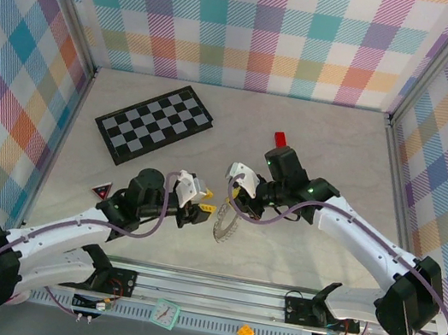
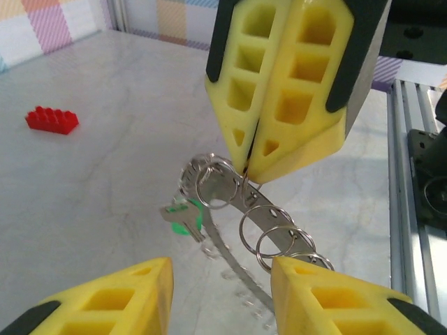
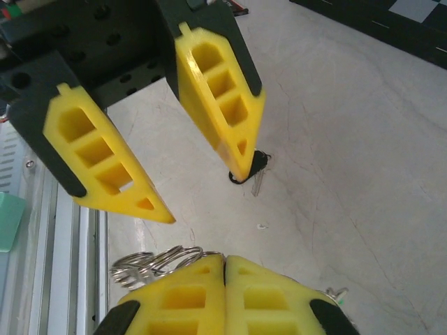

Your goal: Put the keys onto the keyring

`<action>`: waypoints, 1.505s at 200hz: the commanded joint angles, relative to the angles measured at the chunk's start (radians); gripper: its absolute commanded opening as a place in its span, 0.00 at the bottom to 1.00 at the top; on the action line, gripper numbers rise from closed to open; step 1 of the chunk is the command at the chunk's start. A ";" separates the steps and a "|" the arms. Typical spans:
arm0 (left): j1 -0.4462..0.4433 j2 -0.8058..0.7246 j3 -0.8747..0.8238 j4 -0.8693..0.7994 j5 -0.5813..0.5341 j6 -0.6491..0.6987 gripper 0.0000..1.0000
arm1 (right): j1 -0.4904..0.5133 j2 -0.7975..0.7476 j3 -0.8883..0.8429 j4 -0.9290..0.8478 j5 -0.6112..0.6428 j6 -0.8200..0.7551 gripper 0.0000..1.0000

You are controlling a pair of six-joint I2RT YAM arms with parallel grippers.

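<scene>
One green key [image 2: 183,218], prob. on keyring [image 2: 246,202].

Both arms are stretched forward from their bases and bent inward, so that the two grippers are set tip to tip. The right gripper [image 1: 237,194] is pointed downward, with its fingers [image 2: 293,105] pressed flat together and pinched at the tips on the keyring [image 2: 244,197]. The left gripper [image 1: 200,207] is held just beside the right one and turned toward it. Its fingers [image 3: 216,105] are spread partly apart.
</scene>
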 commanded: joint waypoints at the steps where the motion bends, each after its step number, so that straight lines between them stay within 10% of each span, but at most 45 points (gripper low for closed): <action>1: 0.028 0.020 0.026 0.012 0.081 -0.065 0.40 | -0.007 -0.032 -0.022 0.061 -0.074 -0.004 0.00; 301: 0.038 0.117 0.087 0.109 0.310 0.049 0.16 | -0.005 0.014 -0.016 0.134 -0.256 0.047 0.00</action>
